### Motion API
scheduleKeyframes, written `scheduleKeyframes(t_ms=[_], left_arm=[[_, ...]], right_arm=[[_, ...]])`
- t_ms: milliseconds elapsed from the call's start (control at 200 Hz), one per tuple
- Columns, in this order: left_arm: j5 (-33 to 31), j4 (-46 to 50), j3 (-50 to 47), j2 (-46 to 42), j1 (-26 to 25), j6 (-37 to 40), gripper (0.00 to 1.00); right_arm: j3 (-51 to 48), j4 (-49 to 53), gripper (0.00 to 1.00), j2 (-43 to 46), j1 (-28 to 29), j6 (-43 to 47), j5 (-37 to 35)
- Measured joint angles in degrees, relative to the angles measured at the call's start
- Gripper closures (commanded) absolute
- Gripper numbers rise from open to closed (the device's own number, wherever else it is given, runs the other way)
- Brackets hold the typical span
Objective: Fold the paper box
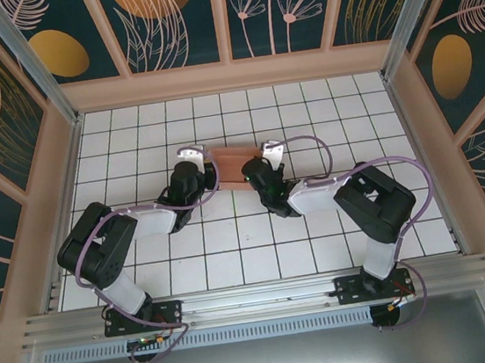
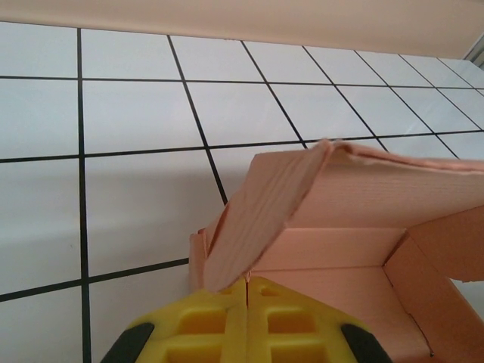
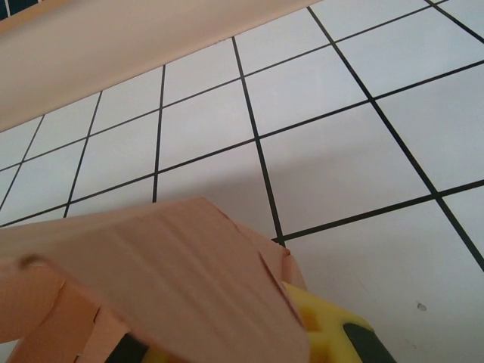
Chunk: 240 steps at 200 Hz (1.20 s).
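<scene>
Paper box [image 1: 230,163] sits half-formed on the worktop [image 1: 231,236]: walls raised, top flap unclosed. Left tool [image 2: 246,299] looks pinched shut on a wall; whether the right tool [image 1: 248,170] grips, I cannot tell.

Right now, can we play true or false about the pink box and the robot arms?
1. The box is pink. True.
2. The box lies flat like a sheet. False: walls stand up and a flap leans over them.
3. The box sits between the left end effector and the right end effector. True.
4. The table is brown wood. False: it has white tiles with black lines.
5. The fingers are blue. False: they are yellow.
</scene>
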State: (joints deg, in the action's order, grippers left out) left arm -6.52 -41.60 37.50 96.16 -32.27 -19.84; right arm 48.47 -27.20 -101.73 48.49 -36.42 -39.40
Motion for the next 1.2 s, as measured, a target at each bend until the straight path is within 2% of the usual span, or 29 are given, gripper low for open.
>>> scheduleKeyframes(t_ms=[711,896,956,1101,1201], left_arm=[[0.0,-7.9,-5.7,3.3,-0.4,-2.8,1.0],[0.0,-9.6,-6.6,4.1,-0.6,-3.0,1.0],[-0.2,-9.6,-6.7,4.1,-0.7,-3.0,1.0],[-0.9,-9.6,-6.9,4.1,-0.7,-3.0,1.0],[-1.7,-9.6,-6.8,4.1,-0.7,-3.0,1.0]], right_arm=[[-10.2,-17.5,0.99,-1.7,3.2,3.3,0.2],[-11.0,-19.6,0.84,-2.6,3.5,4.8,0.3],[-11.4,-20.2,0.74,-2.6,3.7,6.1,0.5],[-13.7,-23.2,0.41,-0.9,4.6,9.4,1.0],[-16.1,-26.9,0.34,1.6,5.3,13.4,1.8]])
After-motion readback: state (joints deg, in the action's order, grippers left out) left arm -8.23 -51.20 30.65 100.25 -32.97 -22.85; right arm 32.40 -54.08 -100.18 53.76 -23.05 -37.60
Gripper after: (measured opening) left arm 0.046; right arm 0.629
